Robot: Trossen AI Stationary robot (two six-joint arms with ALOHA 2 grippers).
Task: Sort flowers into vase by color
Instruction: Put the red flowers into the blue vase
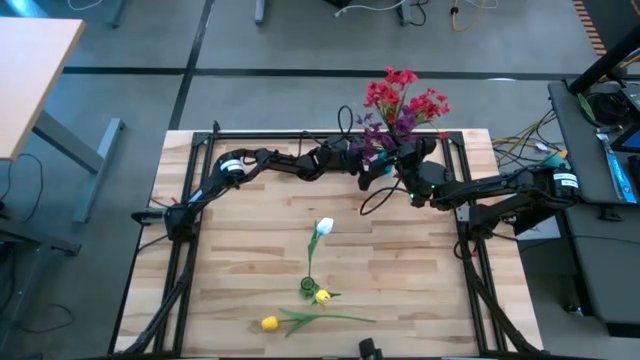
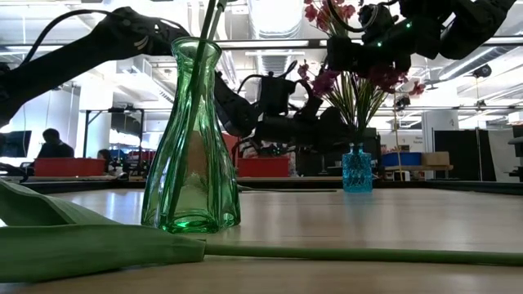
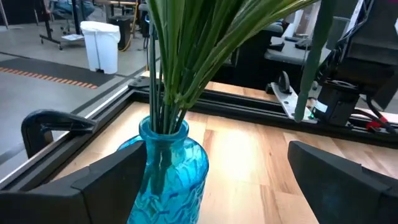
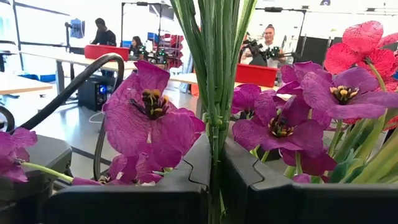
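Red flowers [image 1: 405, 92] and purple flowers [image 1: 378, 131] stand bunched in a blue vase [image 2: 356, 170] at the table's far edge, approx 1 o'clock from table centre in the high view. Their green stems [image 3: 180, 56] run down into the vase neck; blooms spread above both grippers.

Right gripper [image 4: 214, 180] is pinched shut on a bundle of green stems w/ purple blooms either side of its fingers [image 4: 273, 186]. It sits above the blue vase, just at the 3 o'clock side of the bunch in the high view.

Left gripper [image 3: 211, 180] stands wide open, one finger each side of the blue vase, not touching it as far as the left wrist view shows. Holds nothing. It comes in from approx 9 o'clock of the vase.

Rest of the flowers lie nearer the front edge: a white tulip [image 1: 323, 227] just below table centre, its stem going down into a green vase [image 2: 190, 147]. A yellow bud [image 1: 322, 296] is just beside that vase at approx 5 o'clock. Another yellow tulip [image 1: 270, 323] lies flat at approx 7 o'clock of it, stem pointing toward 3 o'clock.

Wooden table [image 1: 250, 230] carries all of this. People show in the room beyond, seen in the right wrist view.
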